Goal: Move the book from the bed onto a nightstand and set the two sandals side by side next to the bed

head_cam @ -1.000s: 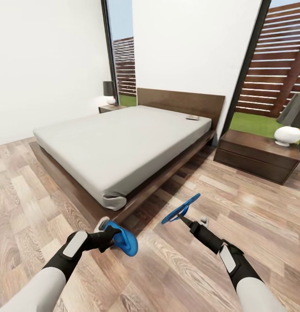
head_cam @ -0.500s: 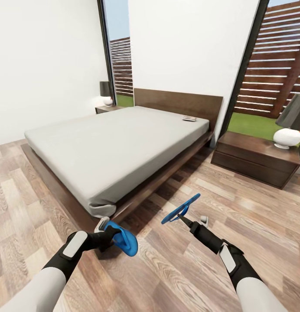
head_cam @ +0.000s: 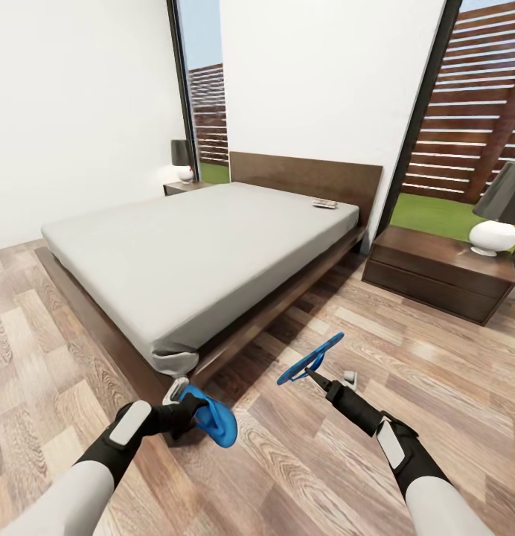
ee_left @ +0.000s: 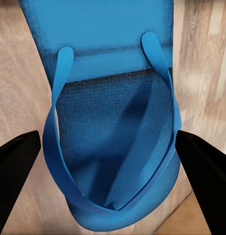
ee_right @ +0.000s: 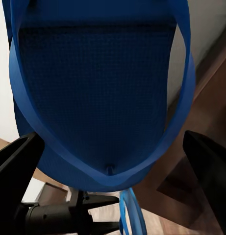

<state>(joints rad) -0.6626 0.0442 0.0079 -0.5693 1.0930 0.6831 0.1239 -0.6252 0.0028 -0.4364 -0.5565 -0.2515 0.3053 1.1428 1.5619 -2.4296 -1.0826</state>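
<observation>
From the head camera, both arms reach over the wood floor (head_cam: 406, 372) at the near corner of the bed (head_cam: 205, 253), each carrying 1 blue sandal. The left gripper (head_cam: 192, 412), its jaws closed on the left sandal (head_cam: 215, 420), has dropped slightly lower than half a second ago, towards the boards beside the bed frame; the view itself has stopped shifting. The right gripper (head_cam: 315, 374), jaws clamped on the right sandal (head_cam: 311, 358), holds it tilted in the air, unchanged. The book (head_cam: 324, 203) lies on the far right corner of the mattress, and a nightstand (head_cam: 436, 272) with a white lamp (head_cam: 494, 234) stands at far right; a 2nd nightstand (head_cam: 184, 186) sits at far left.

From the left wrist, the left sandal (ee_left: 113, 127) hangs between dark fingers (ee_left: 14, 161), floor behind it.

From the right wrist, the right sandal (ee_right: 100, 98) sits between dark fingers (ee_right: 17, 164).

The lowering suggests the left sandal is about to be set down; the book remains unmoved.
</observation>
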